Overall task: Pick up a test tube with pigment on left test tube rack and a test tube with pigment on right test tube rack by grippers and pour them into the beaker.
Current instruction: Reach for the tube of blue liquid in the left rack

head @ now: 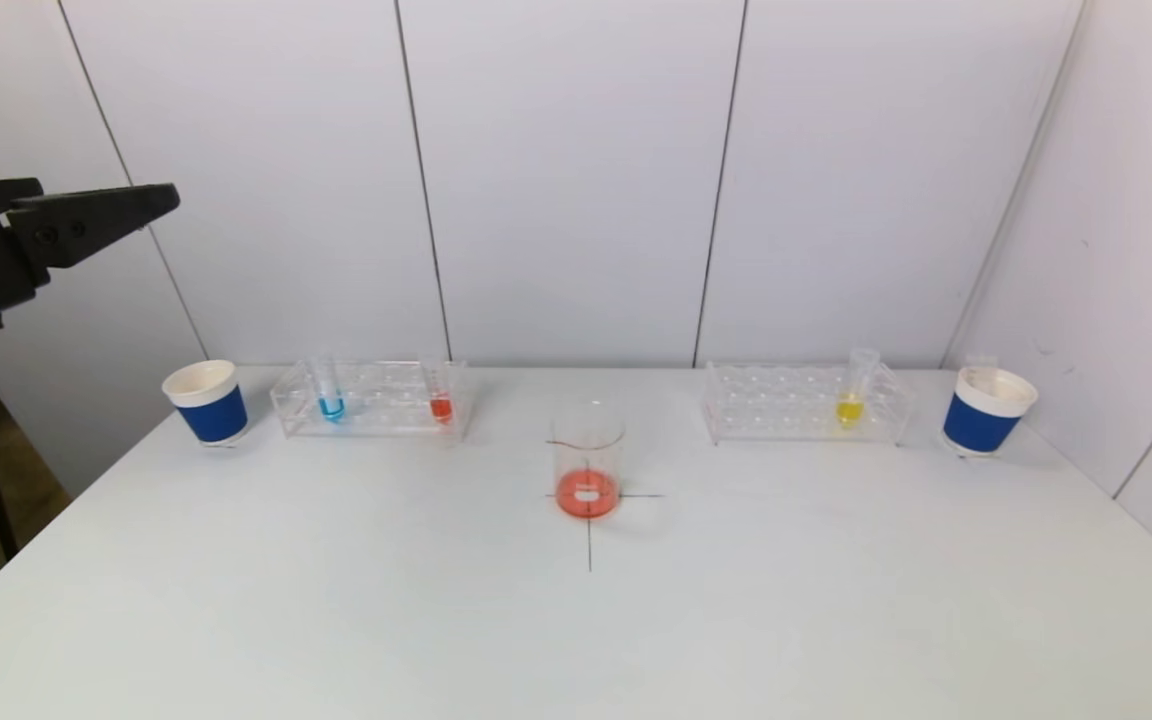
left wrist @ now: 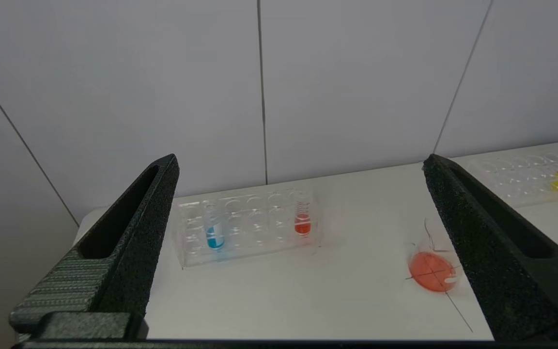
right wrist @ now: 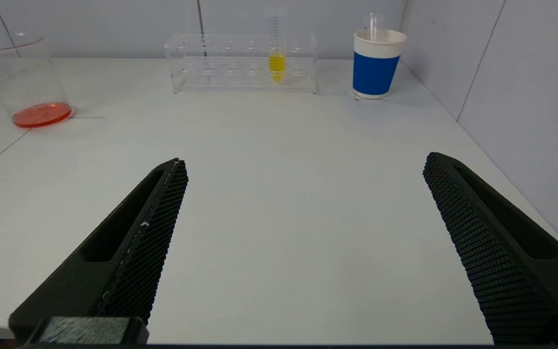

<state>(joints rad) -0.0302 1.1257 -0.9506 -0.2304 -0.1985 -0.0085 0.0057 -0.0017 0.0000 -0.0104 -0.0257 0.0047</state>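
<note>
Left rack (head: 373, 398): blue-pigment tube (head: 330, 392) near its outer end, red-pigment tube (head: 441, 395) at its inner end. Right rack (head: 804, 402): yellow-pigment tube (head: 851, 390), upright. Beaker (head: 587, 460): table centre between the racks, on a marked cross, shallow red liquid inside. My left gripper (left wrist: 298, 165): raised at the far left, fingers spread wide, empty. My right gripper (right wrist: 303, 160): low over bare table, fingers spread wide, empty. Blue paper cups (head: 206, 400): one outside each rack.

Left end effector (head: 86, 225) cut by head view edge; right unseen there.
</note>
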